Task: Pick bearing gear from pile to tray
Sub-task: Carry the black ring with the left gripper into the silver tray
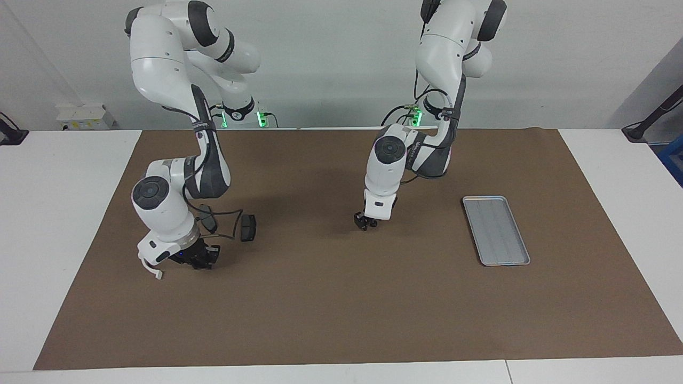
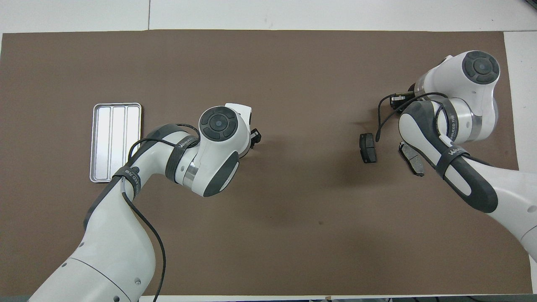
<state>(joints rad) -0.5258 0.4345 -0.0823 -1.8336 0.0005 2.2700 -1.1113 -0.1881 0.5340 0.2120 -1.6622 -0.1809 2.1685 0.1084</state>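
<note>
The pile lies at the right arm's end of the mat. Two dark grey pads show, one in the open (image 1: 248,227) (image 2: 368,147) and one partly under the right arm (image 1: 207,217) (image 2: 412,159). A white curved piece (image 1: 153,269) shows beside the right wrist. No tiny black round pieces show. My right gripper (image 1: 212,259) (image 2: 396,100) is low over the mat beside the pads. The silver tray (image 1: 496,230) (image 2: 115,142) lies empty at the left arm's end. My left gripper (image 1: 365,222) (image 2: 254,136) hangs over the middle of the mat, between pile and tray.
A brown mat (image 1: 341,309) covers most of the white table. The right arm's cable (image 2: 379,121) loops over the mat near the pads. The right forearm (image 2: 461,176) covers part of the pile from above.
</note>
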